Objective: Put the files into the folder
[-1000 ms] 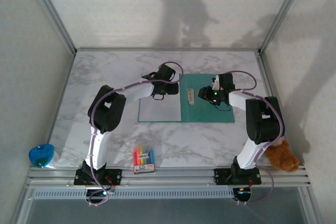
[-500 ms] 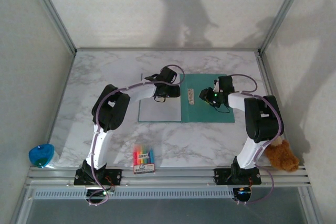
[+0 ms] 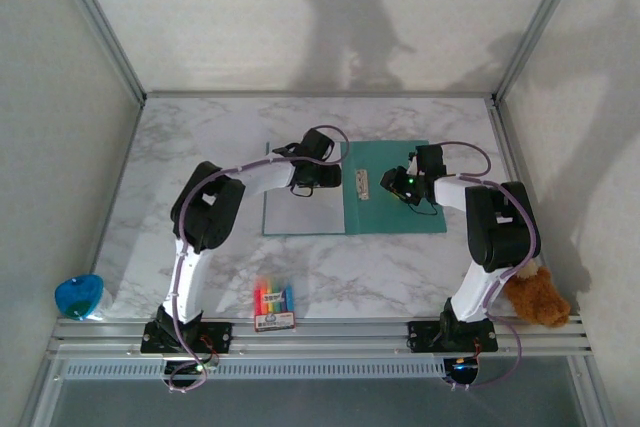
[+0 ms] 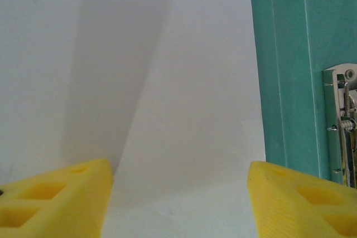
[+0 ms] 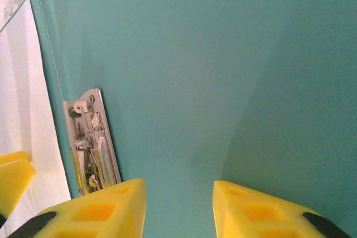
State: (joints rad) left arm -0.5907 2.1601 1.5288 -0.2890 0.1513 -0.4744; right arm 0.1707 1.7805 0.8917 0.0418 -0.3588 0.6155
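Marble-pattern table point(image 3: 180, 147), pale walls point(image 3: 220, 17), metal posts point(image 3: 100, 22), soft shadows point(image 3: 350, 7).

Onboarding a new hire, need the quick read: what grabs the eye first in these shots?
The teal folder lies open on the marble table, white files flat along its left side, a metal clip by the spine. Both arms bend over it: left gripper open above the files, right gripper open above the bare teal panel. A crayon box sits at the near edge, a brown plush toy by the right arm's base.

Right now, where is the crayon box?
Top view: the crayon box lies at the near edge of the table, just right of the left arm's base.
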